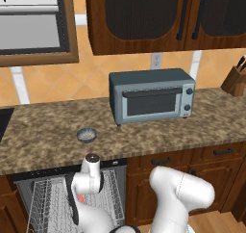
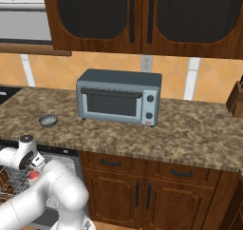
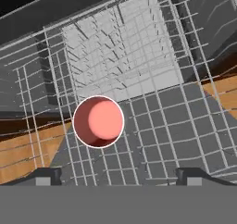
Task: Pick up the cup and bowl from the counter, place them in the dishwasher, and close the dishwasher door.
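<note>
- My claw (image 3: 115, 179) hangs wide open over the rack (image 3: 139, 79), holding nothing.
- Cup (image 3: 98, 121) stands upright in the rack.
- Bowl (image 1: 86, 135) sits on the counter (image 1: 144, 135), above the rack.

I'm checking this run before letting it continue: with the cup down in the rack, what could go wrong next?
The open fingers are clear of the cup, but lifting out crookedly could tip it on the wire rack. The bowl sits on the counter right above the open dishwasher; a rising arm might clip it, and a poor grasp could drop it.
</note>
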You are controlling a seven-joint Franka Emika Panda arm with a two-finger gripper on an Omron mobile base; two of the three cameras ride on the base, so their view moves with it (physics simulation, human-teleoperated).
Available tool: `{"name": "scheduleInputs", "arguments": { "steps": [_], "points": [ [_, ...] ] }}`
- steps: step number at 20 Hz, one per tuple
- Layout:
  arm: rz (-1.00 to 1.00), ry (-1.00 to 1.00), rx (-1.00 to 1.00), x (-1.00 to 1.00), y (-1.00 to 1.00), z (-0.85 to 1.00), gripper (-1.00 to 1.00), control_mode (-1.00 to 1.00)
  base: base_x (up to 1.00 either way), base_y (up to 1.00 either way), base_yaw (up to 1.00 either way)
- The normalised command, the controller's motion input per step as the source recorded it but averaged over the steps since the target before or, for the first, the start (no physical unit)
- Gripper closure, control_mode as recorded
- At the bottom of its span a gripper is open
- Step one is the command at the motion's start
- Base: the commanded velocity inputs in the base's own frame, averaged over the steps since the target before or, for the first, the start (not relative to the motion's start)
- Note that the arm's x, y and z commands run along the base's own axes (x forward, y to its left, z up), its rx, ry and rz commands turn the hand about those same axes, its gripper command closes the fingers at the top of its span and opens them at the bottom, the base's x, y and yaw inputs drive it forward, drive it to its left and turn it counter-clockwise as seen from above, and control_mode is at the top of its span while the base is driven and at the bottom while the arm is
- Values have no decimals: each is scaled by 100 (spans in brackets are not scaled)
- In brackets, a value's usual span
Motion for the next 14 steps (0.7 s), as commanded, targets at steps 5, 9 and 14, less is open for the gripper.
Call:
{"name": "scheduleInputs", "arguments": {
  "steps": [5, 9, 14],
  "points": [
    [-1, -14, 2, -33, -6, 95, -100, -100, 0, 0, 0],
    [0, -18, 0, -12, -6, 92, -100, -100, 0, 0, 0],
    [-3, -13, 3, 0, -8, 81, -100, -100, 0, 0, 0]
  ]
}}
